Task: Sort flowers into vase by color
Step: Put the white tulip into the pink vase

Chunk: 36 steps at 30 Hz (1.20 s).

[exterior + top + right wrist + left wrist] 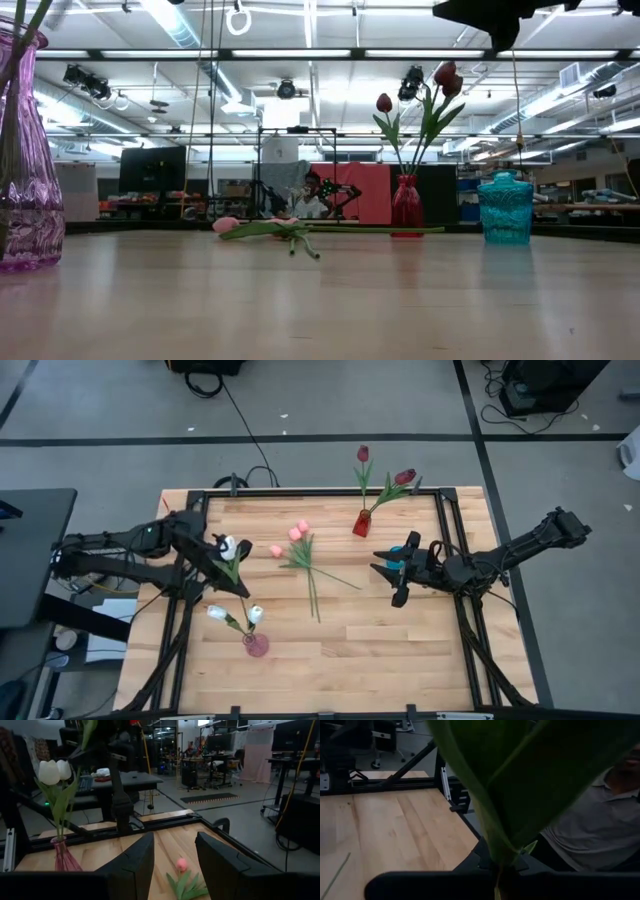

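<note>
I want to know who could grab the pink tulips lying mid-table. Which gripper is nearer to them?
Left, narrowly. The left gripper, shut on a white tulip, is just beside the pink tulips. The right gripper hangs open, slightly farther off on their other side.

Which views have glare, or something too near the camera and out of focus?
Low view: bright ceiling lights glare, the purple vase looms at the edge. Left wrist view: a green leaf is very near, soft, covering much. Right wrist view: the white tulips look clear.

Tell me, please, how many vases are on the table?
3: a purple vase near the front left, a red vase at the back, a blue vase beneath the right gripper.
</note>
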### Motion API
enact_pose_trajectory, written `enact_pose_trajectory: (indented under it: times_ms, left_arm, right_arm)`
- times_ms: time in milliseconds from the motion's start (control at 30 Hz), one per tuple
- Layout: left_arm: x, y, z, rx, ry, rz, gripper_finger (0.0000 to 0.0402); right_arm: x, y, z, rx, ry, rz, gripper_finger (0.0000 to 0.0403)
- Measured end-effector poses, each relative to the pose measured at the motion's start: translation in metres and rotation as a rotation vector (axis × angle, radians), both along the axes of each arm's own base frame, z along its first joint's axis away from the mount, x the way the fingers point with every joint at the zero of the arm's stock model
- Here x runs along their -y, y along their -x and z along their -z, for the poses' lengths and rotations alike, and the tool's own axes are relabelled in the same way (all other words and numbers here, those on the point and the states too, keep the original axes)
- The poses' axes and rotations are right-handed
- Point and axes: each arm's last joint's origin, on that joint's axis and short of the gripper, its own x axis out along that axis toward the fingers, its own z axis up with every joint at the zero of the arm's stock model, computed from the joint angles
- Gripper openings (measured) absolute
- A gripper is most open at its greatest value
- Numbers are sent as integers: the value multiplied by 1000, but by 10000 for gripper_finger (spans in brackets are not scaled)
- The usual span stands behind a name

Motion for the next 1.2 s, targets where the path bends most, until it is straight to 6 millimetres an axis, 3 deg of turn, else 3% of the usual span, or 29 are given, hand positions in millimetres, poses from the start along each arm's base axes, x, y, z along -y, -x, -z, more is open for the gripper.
enact_pose_trajectory:
  times_ms: [600,1067,1200]
  left_arm:
    - [27,-15,8,-40,-25,78,3]
    - [40,-14,18,-23,-166,178,3]
    - [41,-14,21,-46,-210,130,14]
  right_arm:
    - [0,0,-1,5,0,9,158]
    - [0,0,-1,4,1,9,158]
    - [0,0,-1,4,1,9,158]
